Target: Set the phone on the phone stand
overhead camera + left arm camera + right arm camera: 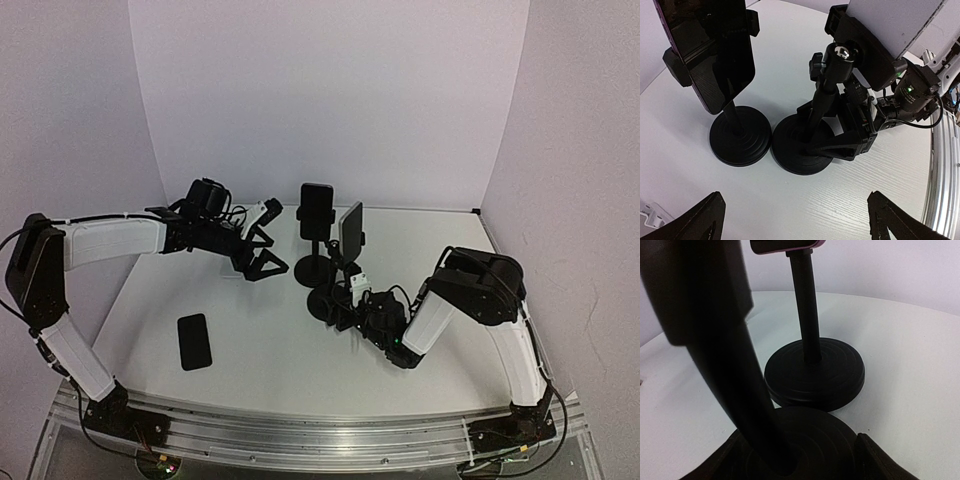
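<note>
The white desk (250,385) lies under both my arms. Ahead of my left fingers (699,220) stand two black phone stands, their round bases just beside each other. The far stand (740,137) is ahead and to the left of those fingers, and the near stand (800,150) is straight ahead. Each stand already has a phone in its clamp. The far stand holds a dark phone (710,45) upright. The near stand holds a tilted phone (895,25) that shows me its pale back. A third phone, the flat phone (194,341), lies dark on the desk. It is well apart from both pairs of fingers, back toward my left arm's base. My left fingers are spread wide and hold nothing, hovering well above the desk, just short of the two bases. My right fingers (875,460) sit down at the desk on either side of the near stand's pole, over its base. They are still open around the pole, not yet pinching it between them.
</note>
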